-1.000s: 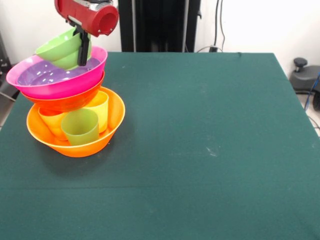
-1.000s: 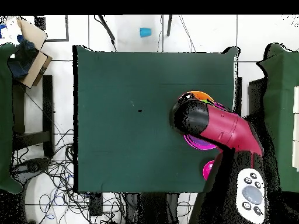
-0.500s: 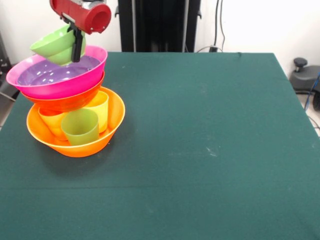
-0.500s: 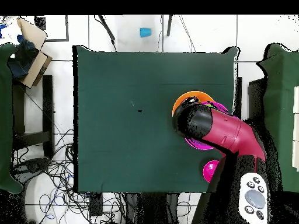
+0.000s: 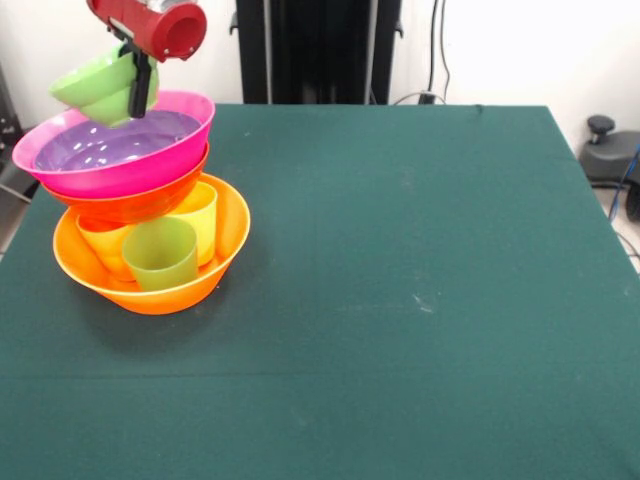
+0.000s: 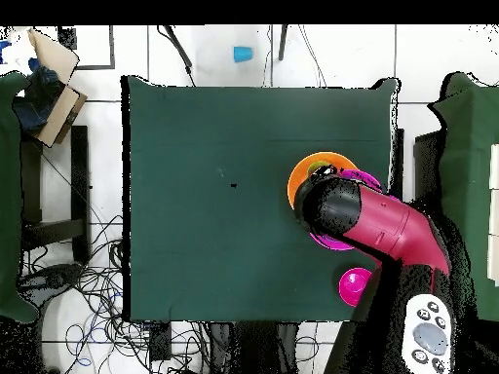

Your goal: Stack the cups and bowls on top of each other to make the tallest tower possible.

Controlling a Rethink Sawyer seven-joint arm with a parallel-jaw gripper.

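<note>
The tower stands at the table's left in the front view. Its base is the large orange bowl (image 5: 215, 275), which holds a green cup (image 5: 160, 255), a yellow cup (image 5: 200, 215) and an orange cup (image 5: 102, 245). Above them rest the red-orange bowl (image 5: 130, 207), the pink bowl (image 5: 120, 175) and the purple bowl (image 5: 100, 148). My gripper (image 5: 140, 95) is shut on the rim of the small light green bowl (image 5: 92, 88), which hangs tilted just above the pink bowl's far rim. In the overhead view the arm (image 6: 375, 224) covers most of the tower; the orange bowl's rim (image 6: 304, 168) shows.
A small crimson bowl (image 6: 354, 284) lies near the table's edge beside the arm in the overhead view. A blue cup (image 6: 242, 54) lies on the floor beyond the table. The green table (image 5: 420, 280) stretches wide to the tower's right in the front view.
The gripper has shifted left in the front view, carrying the light green bowl over the purple bowl. The rest of the tower has not moved.
</note>
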